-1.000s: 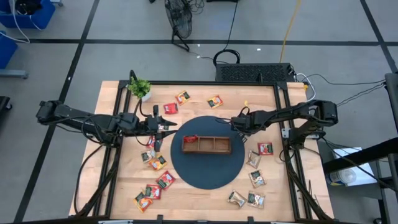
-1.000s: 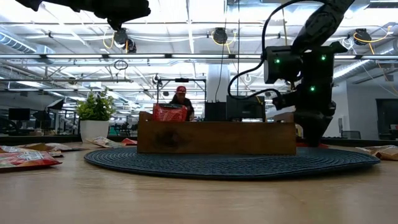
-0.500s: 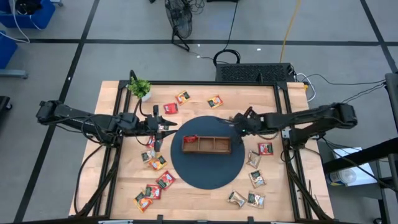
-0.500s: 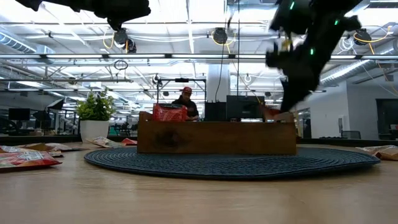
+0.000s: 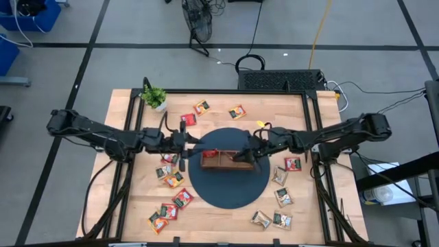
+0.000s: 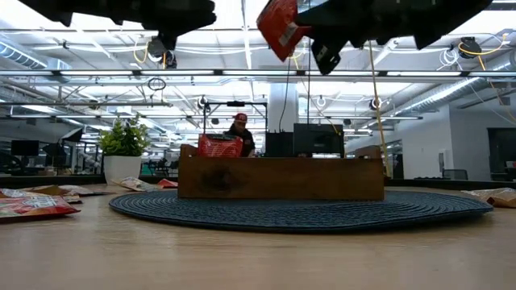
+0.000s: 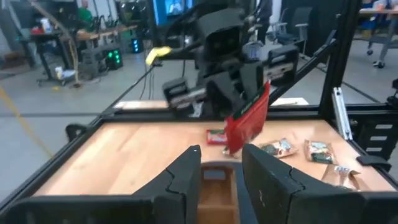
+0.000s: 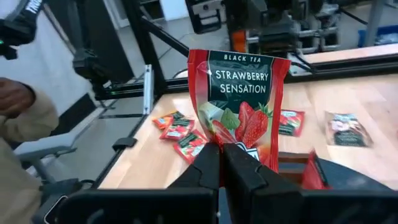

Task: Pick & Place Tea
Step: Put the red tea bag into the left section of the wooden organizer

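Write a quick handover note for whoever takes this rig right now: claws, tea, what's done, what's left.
Right claw: shut on a red strawberry tea sachet, held above the brown three-compartment wooden tray.
Left claw: partly open, empty, raised at the tray's left end.
Done: one red sachet stands in the tray's left compartment.
Left: drop the held one; the other sachets lie scattered on the wooden table.

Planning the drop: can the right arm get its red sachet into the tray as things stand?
Probably yes. The right tool, shut on the red strawberry tea sachet, hangs above the wooden tray, whose nearer compartments look open; the left tool hovers by the far end.
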`<action>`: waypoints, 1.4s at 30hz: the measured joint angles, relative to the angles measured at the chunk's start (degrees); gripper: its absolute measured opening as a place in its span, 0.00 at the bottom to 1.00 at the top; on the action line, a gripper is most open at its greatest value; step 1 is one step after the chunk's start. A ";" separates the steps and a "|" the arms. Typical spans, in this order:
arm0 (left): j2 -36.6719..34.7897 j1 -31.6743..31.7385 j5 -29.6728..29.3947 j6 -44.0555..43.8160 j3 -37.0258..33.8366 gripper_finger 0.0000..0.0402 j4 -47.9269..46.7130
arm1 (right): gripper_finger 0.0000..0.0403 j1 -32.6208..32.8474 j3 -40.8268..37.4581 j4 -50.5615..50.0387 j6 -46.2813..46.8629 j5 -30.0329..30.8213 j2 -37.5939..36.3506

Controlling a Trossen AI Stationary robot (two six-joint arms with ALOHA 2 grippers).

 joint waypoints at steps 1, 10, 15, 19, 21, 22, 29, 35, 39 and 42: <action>0.74 0.00 0.38 0.52 0.00 0.30 0.76 | 0.00 -0.21 0.00 0.95 -0.02 0.08 0.83; 4.03 0.67 0.78 -0.18 0.00 0.30 8.96 | 0.00 0.42 0.00 2.02 -12.29 33.31 3.64; 5.04 2.38 -5.43 -3.54 0.00 0.30 16.08 | 0.00 1.84 0.04 14.16 -30.04 56.60 6.88; 5.98 4.40 -10.78 -4.63 0.00 0.30 19.73 | 0.00 1.45 0.07 30.79 -45.14 62.55 11.74; 7.28 5.57 -10.84 -5.96 0.58 0.30 22.39 | 0.00 1.09 0.07 37.53 -50.47 63.25 14.36; 7.92 6.10 -10.76 -6.93 1.25 0.30 22.78 | 0.00 0.92 0.07 39.92 -52.42 63.22 15.50; 14.99 7.60 -10.24 -9.47 10.59 0.30 13.63 | 0.00 0.18 3.24 42.30 -58.36 64.49 21.29; 16.72 9.87 -9.43 -13.83 24.26 0.30 -13.51 | 0.00 0.33 4.57 41.63 -60.78 66.40 23.07; 16.72 11.09 -9.62 -15.62 31.04 0.30 -25.54 | 0.00 0.33 4.57 40.90 -60.01 66.48 23.03; 16.70 11.50 -9.60 -15.64 33.39 0.30 -28.09 | 0.00 0.33 4.57 41.15 -59.93 66.31 23.01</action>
